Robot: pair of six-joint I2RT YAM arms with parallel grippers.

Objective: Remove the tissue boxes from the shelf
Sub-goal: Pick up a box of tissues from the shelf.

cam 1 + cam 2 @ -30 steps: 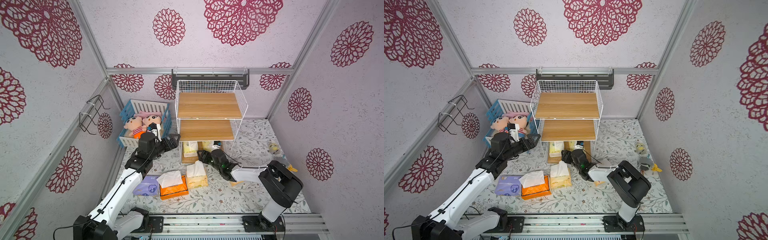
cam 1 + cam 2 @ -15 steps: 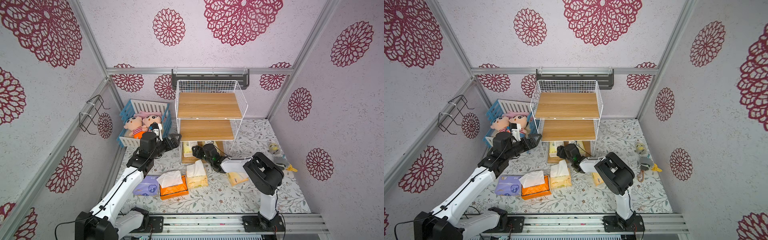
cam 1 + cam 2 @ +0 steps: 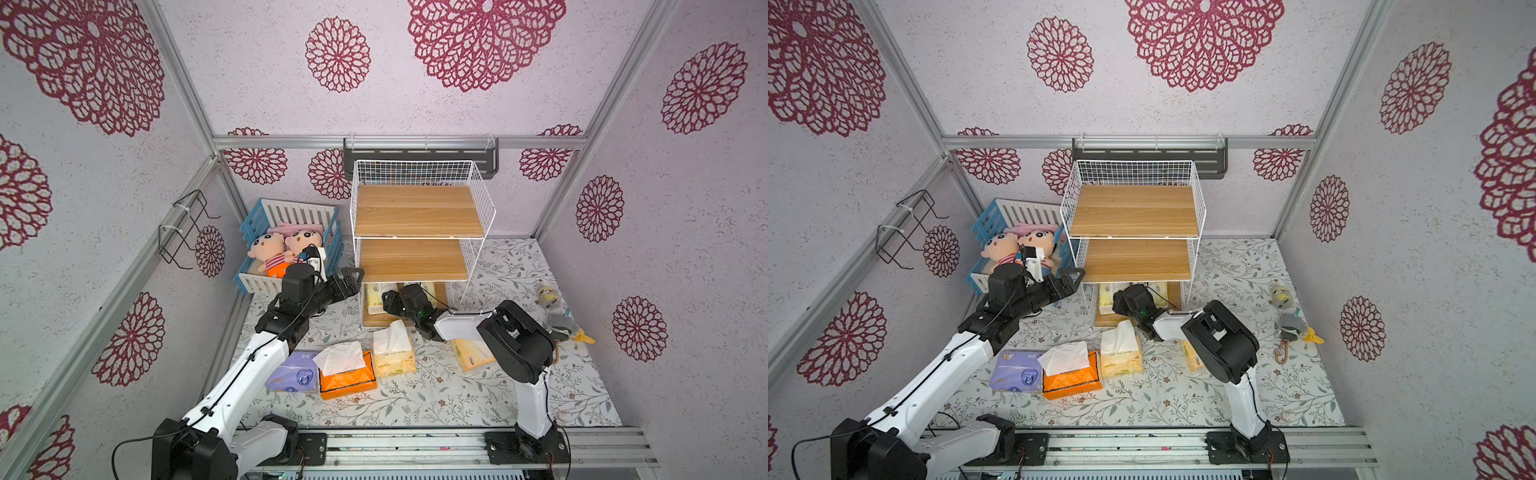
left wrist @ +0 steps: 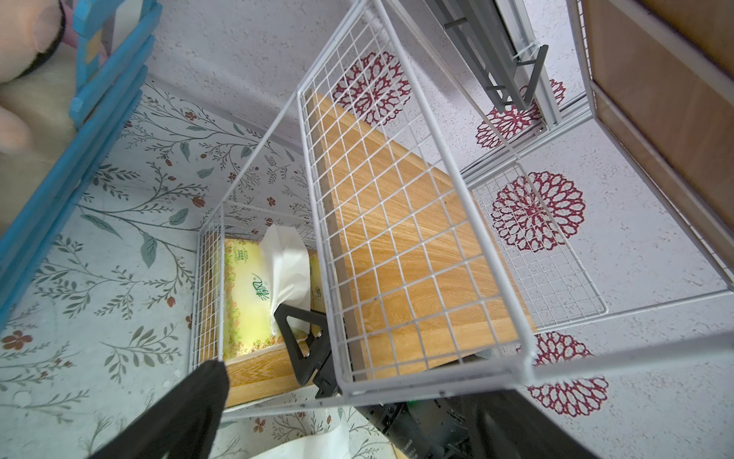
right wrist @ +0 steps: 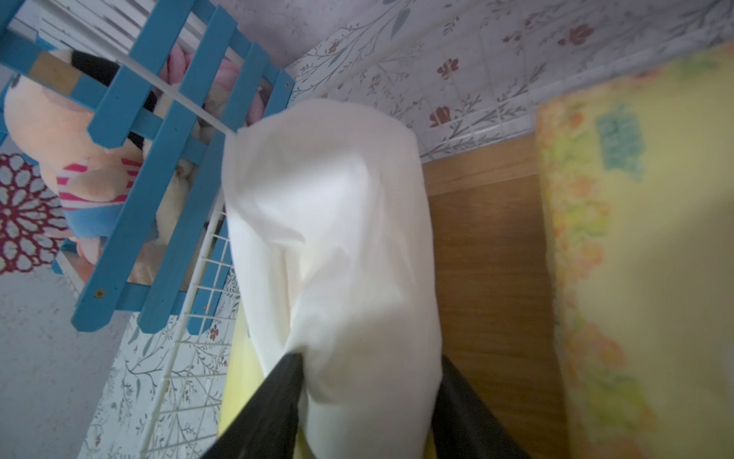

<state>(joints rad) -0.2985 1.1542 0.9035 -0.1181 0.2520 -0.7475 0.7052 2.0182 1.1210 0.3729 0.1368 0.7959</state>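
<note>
4 tissue packs (image 3: 392, 355) are lying on floral mat (image 3: 436, 395); shelf (image 3: 417, 210) is holding 2; right gripper (image 5: 369, 359) is closing on white tissue (image 5: 329, 222), left gripper (image 3: 349, 280) gaping empty.

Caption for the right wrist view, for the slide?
Right gripper flanks the white tissue protruding from a yellow-green tissue pack on the shelf's bottom board; blue crate behind.

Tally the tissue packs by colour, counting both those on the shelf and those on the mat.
Orange tissue pack: 1
Lavender tissue pack: 1
Pale yellow tissue packs: 4 (2 on the mat, 2 on the shelf, bottom tier)
Total: 6
</note>
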